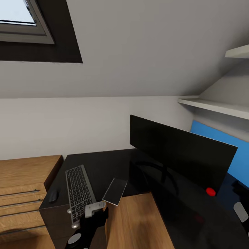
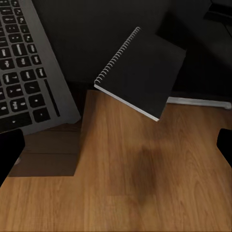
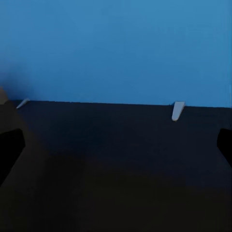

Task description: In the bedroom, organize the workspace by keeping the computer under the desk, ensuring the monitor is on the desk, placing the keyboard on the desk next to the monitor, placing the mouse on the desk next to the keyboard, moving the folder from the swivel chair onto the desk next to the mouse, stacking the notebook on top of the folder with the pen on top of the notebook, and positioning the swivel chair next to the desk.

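Observation:
The glossy black desk (image 1: 103,166) carries the black monitor (image 1: 180,152) toward its back right. The silver-grey keyboard (image 1: 79,193) (image 2: 24,67) lies at the left, with the small dark mouse (image 1: 53,196) beside it on its outer side. The thin grey spiral-bound notebook (image 1: 115,191) (image 2: 140,72) lies at the desk's inner edge, one corner jutting out over the wooden floor. My left gripper (image 1: 94,209) (image 2: 116,150) hangs open just short of the notebook, nothing between its fingers. My right gripper (image 3: 116,150) is open over the black desktop, facing a blue wall panel (image 3: 116,48).
A light wooden drawer chest (image 1: 24,186) stands against the desk's left end. The blue wall panel (image 1: 238,155) sits behind the monitor, with white shelves (image 1: 214,105) above it. Wooden floor (image 1: 141,224) fills the desk's inner corner. A red dot (image 1: 210,191) shows below the monitor.

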{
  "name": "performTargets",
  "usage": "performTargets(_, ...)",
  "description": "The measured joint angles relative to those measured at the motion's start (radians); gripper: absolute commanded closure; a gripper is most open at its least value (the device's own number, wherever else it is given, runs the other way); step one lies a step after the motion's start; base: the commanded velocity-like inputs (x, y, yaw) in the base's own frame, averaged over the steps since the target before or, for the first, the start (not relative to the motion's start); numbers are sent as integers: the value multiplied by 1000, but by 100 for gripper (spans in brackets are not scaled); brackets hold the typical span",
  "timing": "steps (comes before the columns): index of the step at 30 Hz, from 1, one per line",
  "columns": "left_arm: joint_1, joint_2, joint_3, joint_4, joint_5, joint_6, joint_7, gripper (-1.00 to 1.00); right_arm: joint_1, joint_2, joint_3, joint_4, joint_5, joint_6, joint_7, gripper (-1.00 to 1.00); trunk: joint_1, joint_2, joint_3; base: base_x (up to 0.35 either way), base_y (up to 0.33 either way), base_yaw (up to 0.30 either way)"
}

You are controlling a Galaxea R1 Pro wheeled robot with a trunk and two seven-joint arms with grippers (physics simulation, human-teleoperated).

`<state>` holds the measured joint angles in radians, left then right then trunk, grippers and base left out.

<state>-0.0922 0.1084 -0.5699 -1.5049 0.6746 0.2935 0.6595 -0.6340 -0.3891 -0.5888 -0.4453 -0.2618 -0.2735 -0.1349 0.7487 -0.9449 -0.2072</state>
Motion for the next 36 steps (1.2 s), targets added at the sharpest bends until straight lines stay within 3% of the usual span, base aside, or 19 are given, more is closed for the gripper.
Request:
performTargets(5, 0, 0, -1, 1, 0, 0, 0, -100, 0, -16, 0, 0, 1, 25, 0, -100, 0, 0, 0, 29, 0, 0)
performTargets(21, 0, -2, -3, 2, 0, 0, 0, -100, 0, -24, 3, -4, 23, 29, 7, -100, 0, 0, 0, 97, 0, 0)
performTargets(22, 0, -2, -3, 2, 0, 0, 0, -100, -1, -24, 4, -5, 34, 30, 7, -100, 0, 0, 0, 1, 0, 0)
performTargets(23, 0, -2, -4, 2, 0, 0, 0, -100, 0, -24, 5, -5, 73, 29, 17, -100, 0, 0, 0, 1, 0, 0)
performTargets(28, 0, -2, -4, 2, -1, 0, 0, -100, 0, -23, 6, -5, 117, 27, 101, -100, 0, 0, 0, 0, 0, 0)
performTargets(29, 0, -2, -5, 2, -1, 0, 0, -100, 0, -22, 7, -5, 160, 26, 141, -100, 0, 0, 0, 0, 0, 0)
performTargets(30, 0, -2, -5, 2, -1, 0, 0, -100, 0, -21, 9, -5, 176, 25, 157, -100, 0, 0, 0, 0, 0, 0)
performTargets(36, 0, -2, -5, 2, -2, 0, 0, -100, 0, -18, 16, -5, 196, 22, 212, -100, 0, 0, 0, 0, 0, 0)
